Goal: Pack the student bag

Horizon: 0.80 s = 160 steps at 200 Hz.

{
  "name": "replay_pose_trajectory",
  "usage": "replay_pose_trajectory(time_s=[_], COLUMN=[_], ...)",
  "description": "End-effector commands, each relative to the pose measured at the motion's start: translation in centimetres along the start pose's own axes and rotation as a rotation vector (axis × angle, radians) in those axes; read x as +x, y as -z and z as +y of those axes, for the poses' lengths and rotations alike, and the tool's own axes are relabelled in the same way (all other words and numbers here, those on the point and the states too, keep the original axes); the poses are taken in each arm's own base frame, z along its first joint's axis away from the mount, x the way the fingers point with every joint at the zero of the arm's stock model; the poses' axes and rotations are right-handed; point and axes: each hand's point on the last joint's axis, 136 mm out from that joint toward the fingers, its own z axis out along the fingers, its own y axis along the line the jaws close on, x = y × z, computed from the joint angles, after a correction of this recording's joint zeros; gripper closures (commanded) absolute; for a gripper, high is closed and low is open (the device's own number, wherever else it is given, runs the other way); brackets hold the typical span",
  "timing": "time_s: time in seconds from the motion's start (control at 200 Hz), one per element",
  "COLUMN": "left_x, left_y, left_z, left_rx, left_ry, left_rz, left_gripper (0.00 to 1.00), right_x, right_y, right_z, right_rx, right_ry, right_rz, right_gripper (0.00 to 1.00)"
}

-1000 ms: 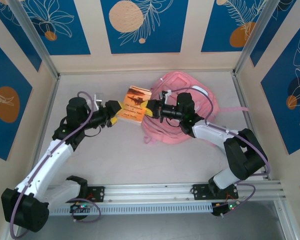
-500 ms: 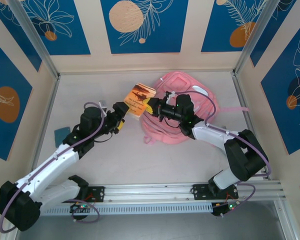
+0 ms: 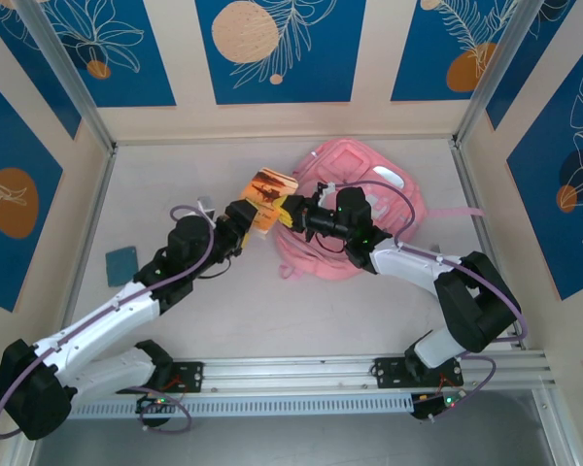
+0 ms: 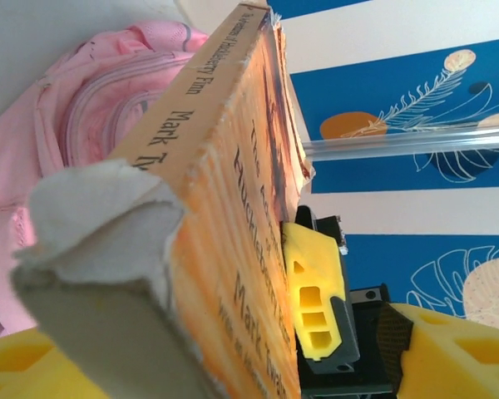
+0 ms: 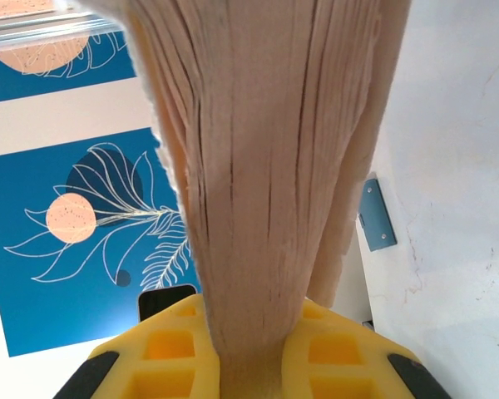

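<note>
Pink bag (image 3: 389, 194) is slumped at the back of the desk (image 3: 369, 301), right of middle. The book (image 3: 269, 190) is up in the air just left of it, so I'd say the packing has barely started. Right hand (image 3: 293, 216) is pinching the page edge, and the left hand (image 3: 249, 216) is spread around a corner, not clamping. Spine reads "Huckleberry Finn" and "Mark T", rest cut off.

You're working in a lab robot booth: blue leaf-printed panels (image 3: 272, 49) wall in a grey table (image 3: 243, 325), metal posts (image 3: 63, 73) frame it, and a left arm (image 3: 107, 316) and right arm (image 3: 408, 260) sit bolted to a rail (image 3: 311, 372).
</note>
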Motion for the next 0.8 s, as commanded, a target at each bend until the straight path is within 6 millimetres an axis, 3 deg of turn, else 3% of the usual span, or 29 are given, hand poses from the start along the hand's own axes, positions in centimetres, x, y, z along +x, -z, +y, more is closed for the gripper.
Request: replay_pose_trajectory(time_s=[0.0,0.29,0.405,0.525,0.64,0.705,0.795], left_x=[-0.9,-0.8,-1.0,-1.1,-1.3,-1.6,-2.2], left_y=[0.3,-0.2,0.0,0.4,1.1,1.8,3.1], left_z=[-0.5,-0.4,-0.7,-0.5,0.4,1.1,2.3], left_rx=[0.024,0.025,0.032,0.015,-0.029,-0.069,-0.159], left_ry=[0.018,0.023,0.022,-0.001,-0.033,-0.071,-0.146], left_rz=[-0.063,-0.064,-0.069,-0.074,-0.087,-0.1,-0.117], left_gripper=[0.31,0.49,0.65,0.84,0.99,1.0,1.0], right_x=[0.4,0.7,1.0,1.7,1.3,0.7,-0.3], right_y=[0.2,0.2,0.0,0.5,2.7,4.5,7.2], right_z=[1.9,1.3,0.9,-0.2,-2.8,-4.6,-6.7], right_rx=[-0.054,-0.041,-0.007,0.107,0.347,0.495,0.686], right_ry=[0.049,0.033,0.05,0.144,0.249,0.305,0.403], right_rz=[-0.007,0.011,0.039,0.071,0.031,0.002,-0.016], right_gripper=[0.94,0.94,0.91,0.72,0.41,0.3,0.26])
